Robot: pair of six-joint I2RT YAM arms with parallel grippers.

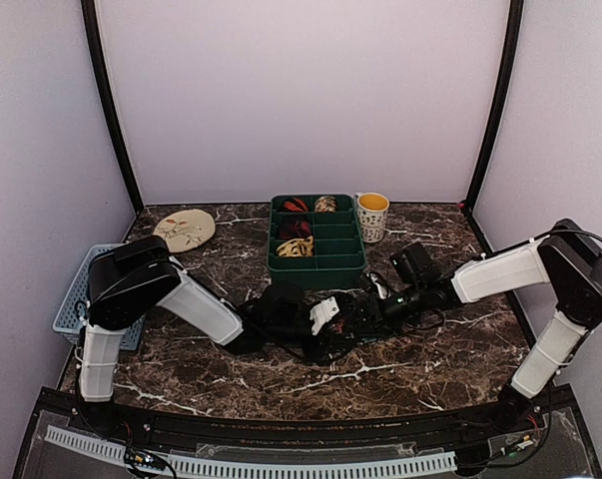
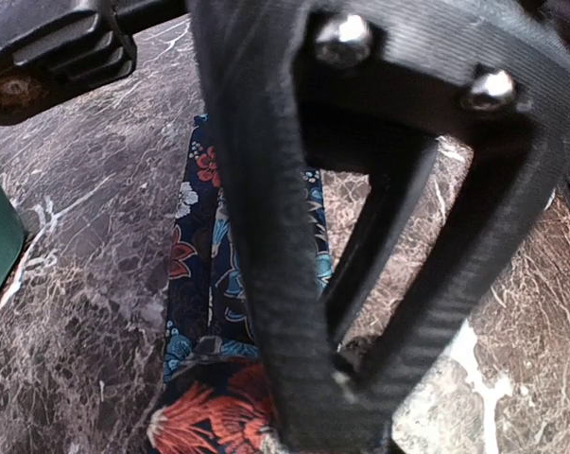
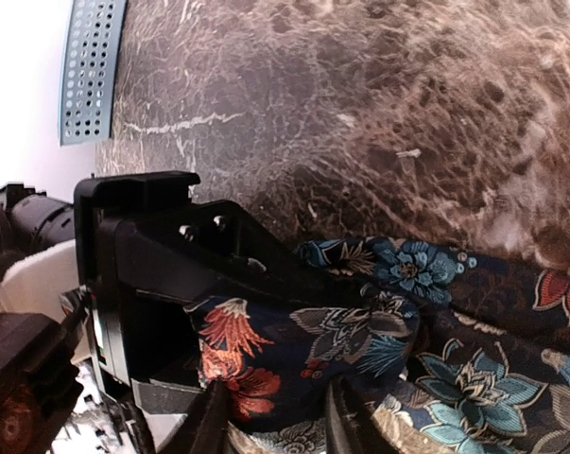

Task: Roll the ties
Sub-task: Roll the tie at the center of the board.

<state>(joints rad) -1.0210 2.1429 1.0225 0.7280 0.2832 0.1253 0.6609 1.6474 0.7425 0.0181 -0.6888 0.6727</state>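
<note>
Both left gripper (image 3: 198, 326) and right gripper (image 3: 270, 423) pinch the floral tie (image 3: 436, 369), whose pattern only wrist views reveal.

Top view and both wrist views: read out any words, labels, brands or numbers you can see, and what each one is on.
None can be read.
The mug carries dark markings too small to tell as text or pattern.
The plate and the tie show only decoration, with no label in view.

One unrolled floral tie (image 3: 436, 378), four rolled ties (image 1: 295, 228), one green tray (image 1: 315, 275), one cup (image 1: 372, 220), one plate (image 1: 185, 230), one blue basket (image 1: 71, 294).
</note>
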